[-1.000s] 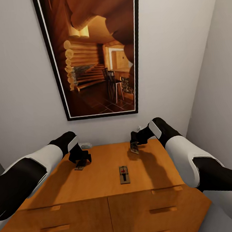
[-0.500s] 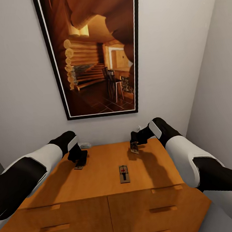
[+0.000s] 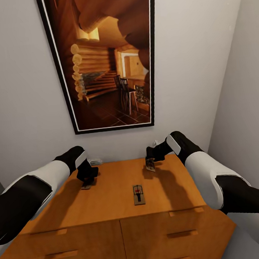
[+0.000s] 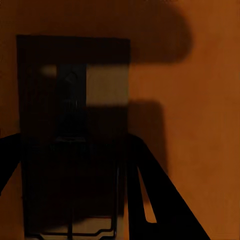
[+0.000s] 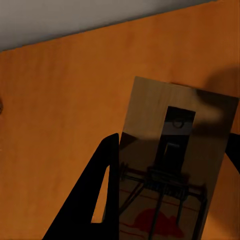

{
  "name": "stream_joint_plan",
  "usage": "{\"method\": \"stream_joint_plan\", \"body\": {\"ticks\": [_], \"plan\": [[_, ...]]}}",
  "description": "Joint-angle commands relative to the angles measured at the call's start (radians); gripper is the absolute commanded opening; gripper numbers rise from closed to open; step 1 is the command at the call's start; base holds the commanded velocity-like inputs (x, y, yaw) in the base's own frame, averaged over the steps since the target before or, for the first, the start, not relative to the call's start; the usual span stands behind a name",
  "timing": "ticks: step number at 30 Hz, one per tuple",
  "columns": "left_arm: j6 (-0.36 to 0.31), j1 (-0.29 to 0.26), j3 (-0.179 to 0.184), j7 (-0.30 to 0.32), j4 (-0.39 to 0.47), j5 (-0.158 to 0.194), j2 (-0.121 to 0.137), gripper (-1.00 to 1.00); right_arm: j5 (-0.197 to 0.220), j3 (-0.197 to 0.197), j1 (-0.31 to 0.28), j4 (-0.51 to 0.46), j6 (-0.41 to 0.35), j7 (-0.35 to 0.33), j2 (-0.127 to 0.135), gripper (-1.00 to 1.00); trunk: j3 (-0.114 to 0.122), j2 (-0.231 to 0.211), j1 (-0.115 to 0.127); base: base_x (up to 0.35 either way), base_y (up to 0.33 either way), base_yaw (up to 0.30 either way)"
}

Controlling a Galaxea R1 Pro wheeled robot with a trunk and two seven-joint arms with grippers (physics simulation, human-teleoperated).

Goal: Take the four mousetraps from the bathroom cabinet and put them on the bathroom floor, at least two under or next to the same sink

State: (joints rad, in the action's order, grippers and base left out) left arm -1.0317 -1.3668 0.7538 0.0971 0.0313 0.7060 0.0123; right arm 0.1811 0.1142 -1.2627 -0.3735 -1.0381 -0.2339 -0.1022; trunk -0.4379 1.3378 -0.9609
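Cabinet (image 3: 112, 201): orange-brown, flat top, drawer fronts with bar handles facing the robot; it stands against a white wall under a framed picture (image 3: 103, 57) of a log interior.

Left gripper (image 3: 88, 179): down at the top's left rear part, fingers astride a mousetrap. In the left wrist view its dark fingers (image 4: 150, 200) flank the board's sides; whether they press it I cannot tell.

Left trap (image 3: 86, 186): lies flat on the top, mostly in the gripper's shadow (image 4: 75, 135).

Right gripper (image 3: 150, 161): at the top's right rear part, clenched on a second trap, one finger (image 5: 95, 195) against the board's edge in the right wrist view.

Right trap (image 3: 150, 165): held tilted, above the wood; its wire spring and red spot show in the wrist view (image 5: 170, 165).

Middle trap (image 3: 138, 194): lies flat near the top's middle, towards the front edge, well apart from both grippers, red spot towards the wall.

Small pale object (image 3: 95, 162): at the top's rear edge by the wall, just beside the left gripper; too small to tell what it is.
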Motion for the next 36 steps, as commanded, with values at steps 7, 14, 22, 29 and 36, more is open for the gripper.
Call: {"method": "stream_joint_plan", "body": {"ticks": [7,14,22,29,36], "plan": [[-0.002,0.015,0.023,0.010,-0.010,-0.017,0.001,-1.00,-0.002,0.005,-0.001,-0.001,-0.004,0.001,-0.002,-1.00,0.021,-0.049,0.024,0.000,0.000,0.000],[-0.002,0.015,0.023,0.010,-0.011,-0.017,-0.006,-1.00,-0.002,0.005,-0.001,-0.001,-0.003,0.001,-0.001,-1.00,0.043,-0.098,0.051,0.000,0.000,0.000],[-0.001,0.015,0.022,0.006,-0.017,-0.017,-0.017,-1.00,-0.002,0.005,-0.001,0.000,-0.003,0.001,-0.001,-1.00,0.068,-0.154,0.082,0.000,0.000,0.000],[0.002,0.015,0.023,-0.069,-0.018,-0.017,-0.028,-1.00,-0.002,0.005,-0.001,0.003,-0.003,0.001,-0.001,-1.00,0.090,-0.203,0.108,0.000,0.000,0.000],[-0.002,0.015,0.022,-0.077,-0.018,-0.013,-0.035,-1.00,-0.001,-0.035,0.000,0.005,-0.001,0.001,-0.001,-1.00,0.111,-0.252,0.135,0.000,0.000,0.000]]}}
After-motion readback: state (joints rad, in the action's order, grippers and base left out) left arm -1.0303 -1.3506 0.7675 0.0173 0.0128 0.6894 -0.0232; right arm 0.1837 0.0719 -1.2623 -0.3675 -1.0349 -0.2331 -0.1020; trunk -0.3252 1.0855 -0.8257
